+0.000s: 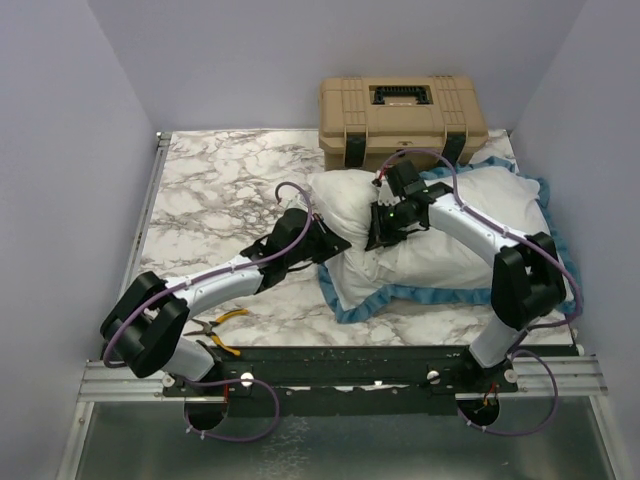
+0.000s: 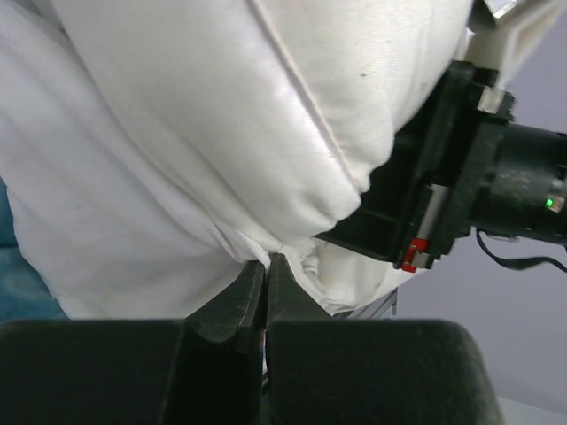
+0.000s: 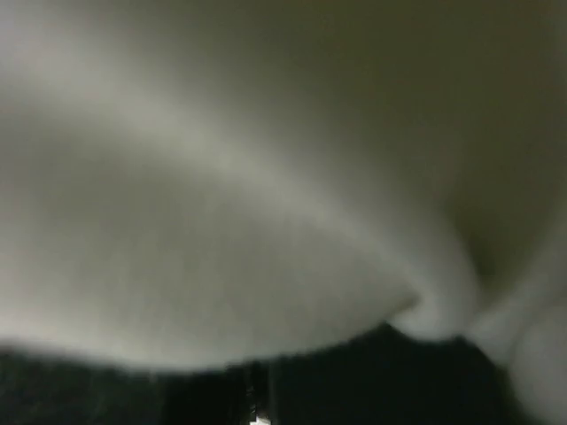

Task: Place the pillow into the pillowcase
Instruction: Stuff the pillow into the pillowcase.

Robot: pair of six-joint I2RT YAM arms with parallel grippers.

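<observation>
- Left gripper [image 2: 266, 282]: closed, tips touching bunched white cloth [image 2: 252, 241] just under plump white stuffed pillow [image 2: 221, 115].
- Right gripper [image 1: 386, 233]: closed, pressed on pillow top, above blue-frilled fabric pillowcase [image 1: 400, 297].

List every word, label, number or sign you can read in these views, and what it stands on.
None can be read.
Tan ribbed plastic toolbox: no legible label.
Plump white stuffed pillow and white fabric pillowcase with blue frilled edging: no print.
Right wrist view: too blurred to tell.
</observation>
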